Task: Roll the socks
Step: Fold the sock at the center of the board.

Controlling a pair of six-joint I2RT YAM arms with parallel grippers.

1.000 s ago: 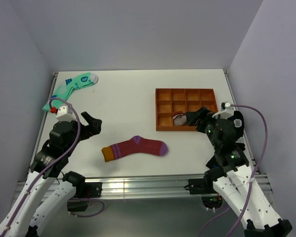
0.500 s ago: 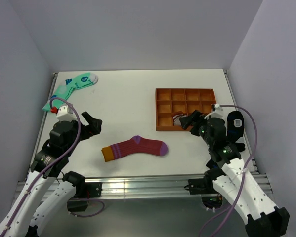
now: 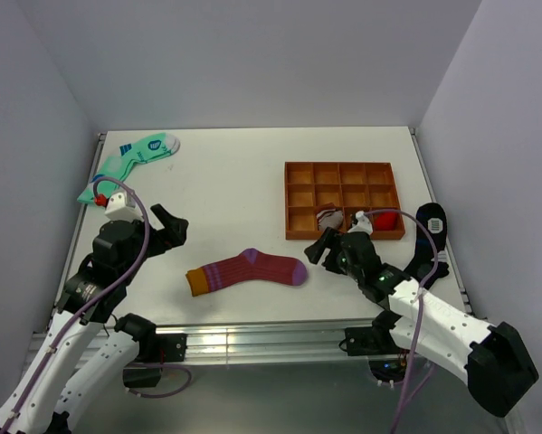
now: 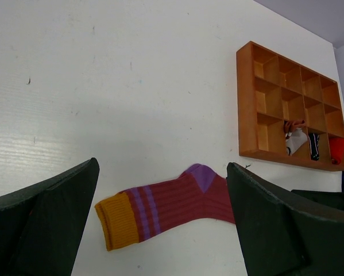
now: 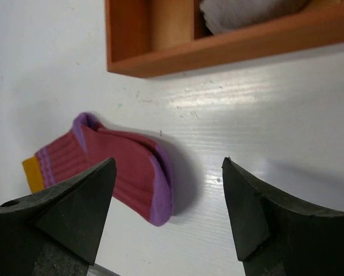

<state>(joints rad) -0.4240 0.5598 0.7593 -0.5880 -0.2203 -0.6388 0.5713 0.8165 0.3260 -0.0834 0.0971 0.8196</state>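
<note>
Now the spread-apart right gripper is hovering beside the maroon striped knit socks. Toe-pinching is likely coming next.

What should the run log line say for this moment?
stage: pre-grasp | socks: flat, unrolled, on table | left hand: open, clear of cuff end | right hand: open, low by purple toe, no contact
</note>
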